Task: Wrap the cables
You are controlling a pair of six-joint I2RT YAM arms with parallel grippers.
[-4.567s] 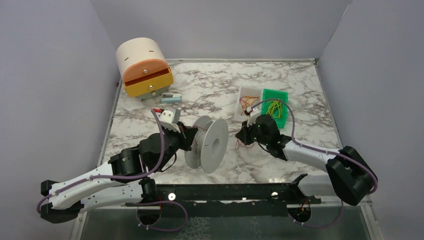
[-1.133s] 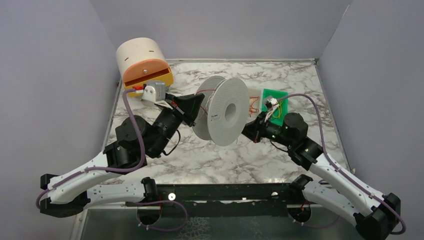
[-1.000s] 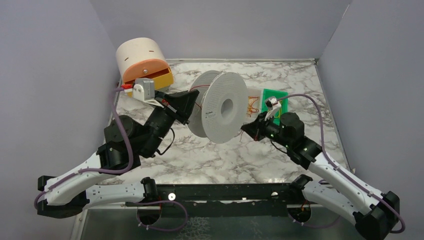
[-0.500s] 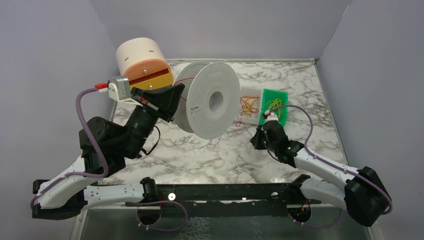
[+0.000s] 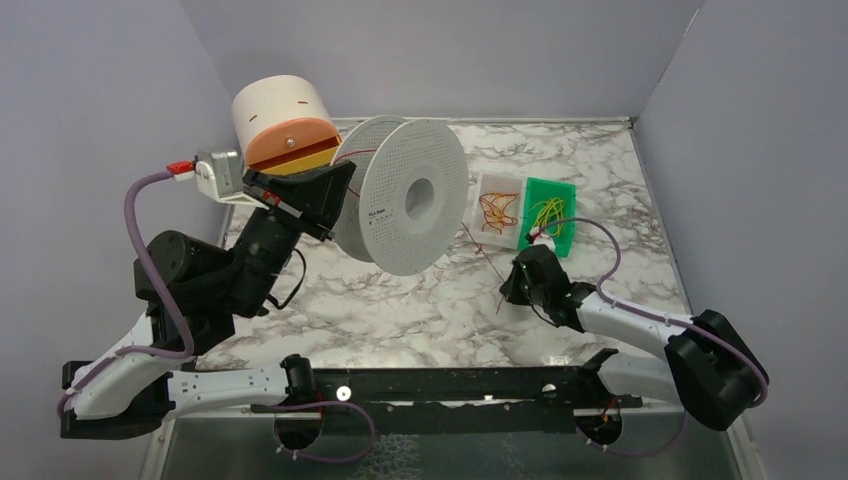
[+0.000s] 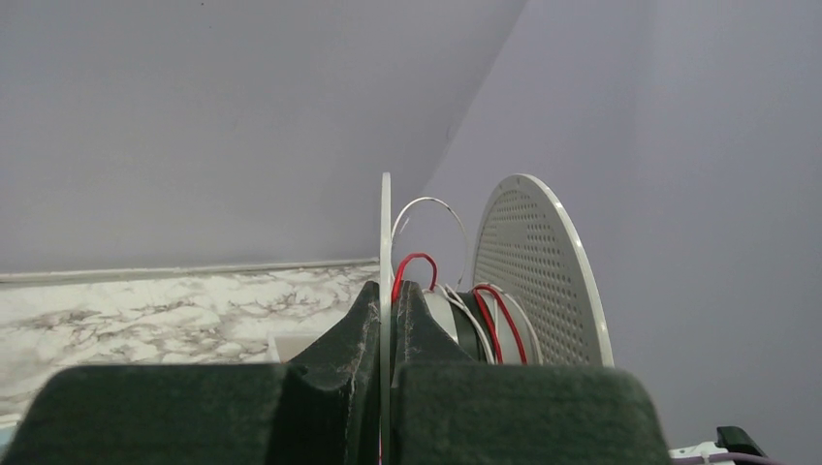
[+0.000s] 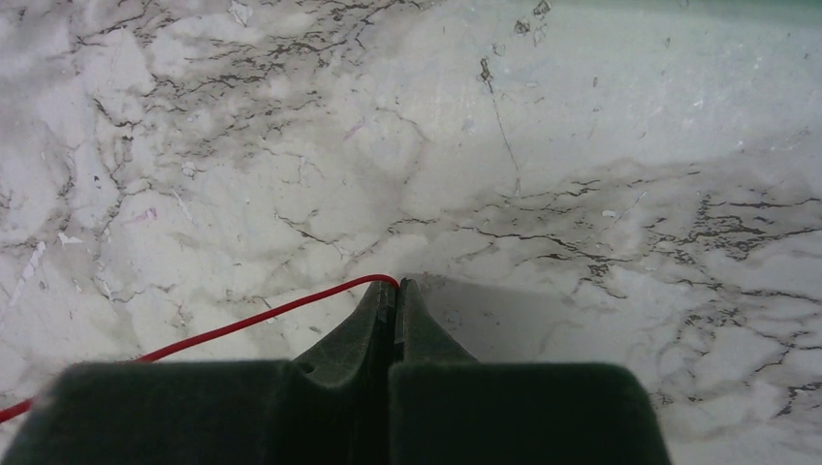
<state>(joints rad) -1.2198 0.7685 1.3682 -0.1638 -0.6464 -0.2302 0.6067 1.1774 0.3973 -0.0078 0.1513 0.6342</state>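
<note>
Trouble, to my eye, lay mostly in the thin red cable [image 5: 481,254] itself: it ran slanting from the core of the pale grey spool [image 5: 405,195] down to the right jaws, which were pinched fully shut on it at their very tips, low over the marble surface [image 5: 420,310]. So slight a strand could slide out of that pinch if pulled hard, and I judged that any slack would let the few red loops on the core spring off, or let the strand ride up and catch on a flange rim. The left jaws were closed on the edge of one flange only, holding the spool up off the surface, and a grip that narrow might let it pivot or tip under a sideways tug. Beyond the right arm a clear tray [image 5: 484,184] held a tangle of more red-orange strands, and a green tray [image 5: 562,191] just beside it held yellow-green wires. At the far left stood a cream drum-shaped box [image 5: 280,105] with an orange drawer [image 5: 290,150]; I could not see what was inside
</note>
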